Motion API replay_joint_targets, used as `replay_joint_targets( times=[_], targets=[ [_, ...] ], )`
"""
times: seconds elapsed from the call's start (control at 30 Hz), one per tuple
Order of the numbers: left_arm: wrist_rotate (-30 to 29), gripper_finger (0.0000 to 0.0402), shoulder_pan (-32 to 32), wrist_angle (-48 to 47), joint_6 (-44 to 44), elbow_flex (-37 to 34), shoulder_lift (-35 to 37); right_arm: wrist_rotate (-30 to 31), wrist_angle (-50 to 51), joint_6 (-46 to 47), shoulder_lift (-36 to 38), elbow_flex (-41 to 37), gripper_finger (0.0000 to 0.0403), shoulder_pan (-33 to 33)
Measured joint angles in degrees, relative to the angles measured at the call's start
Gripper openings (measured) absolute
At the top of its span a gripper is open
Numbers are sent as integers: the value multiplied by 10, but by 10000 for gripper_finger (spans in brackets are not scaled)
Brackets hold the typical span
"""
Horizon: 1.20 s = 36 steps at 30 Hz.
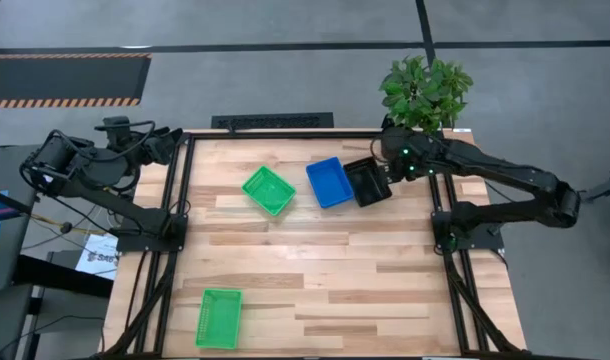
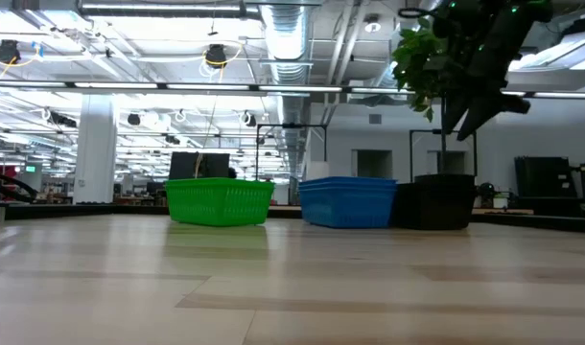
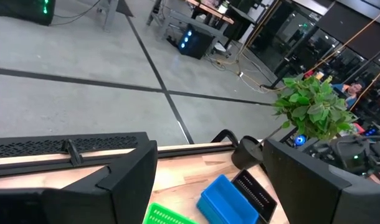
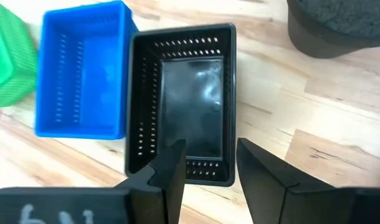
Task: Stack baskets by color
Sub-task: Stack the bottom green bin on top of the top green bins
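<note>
Three baskets stand side by side on their bottoms at the table's far side: a green one (image 1: 268, 190), a blue one (image 1: 329, 182) and a black one (image 1: 367, 183). A second green basket (image 1: 219, 318) sits near the front left corner. My right gripper (image 4: 209, 177) hangs open above the black basket's (image 4: 184, 99) right long wall, its fingers clear of the basket; the low view shows it (image 2: 465, 120) well above the table. My left gripper (image 3: 209, 186) waits open and raised over the table's far left corner (image 1: 170, 145).
A potted plant (image 1: 425, 90) stands at the table's far right corner, its dark pot (image 4: 339, 25) just beyond the black basket. The table's black frame rails (image 1: 183, 200) run along the left and right sides. Bare wood (image 1: 325, 270) lies across the middle and front right.
</note>
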State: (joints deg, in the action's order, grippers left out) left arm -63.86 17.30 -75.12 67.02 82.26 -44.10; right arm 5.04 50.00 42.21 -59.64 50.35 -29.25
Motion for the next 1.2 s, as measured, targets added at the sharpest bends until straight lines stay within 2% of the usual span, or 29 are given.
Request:
replay_joint_targets(
  times=[0.27,0.63,1.2],
  targets=[
    [17,278,0,0,-6,0,0,4,3,-3,28,0,156,1],
    [17,278,0,0,-6,0,0,43,7,-4,26,0,153,45],
    [28,278,0,0,-61,0,0,56,7,19,7,0,155,100]
  ],
)
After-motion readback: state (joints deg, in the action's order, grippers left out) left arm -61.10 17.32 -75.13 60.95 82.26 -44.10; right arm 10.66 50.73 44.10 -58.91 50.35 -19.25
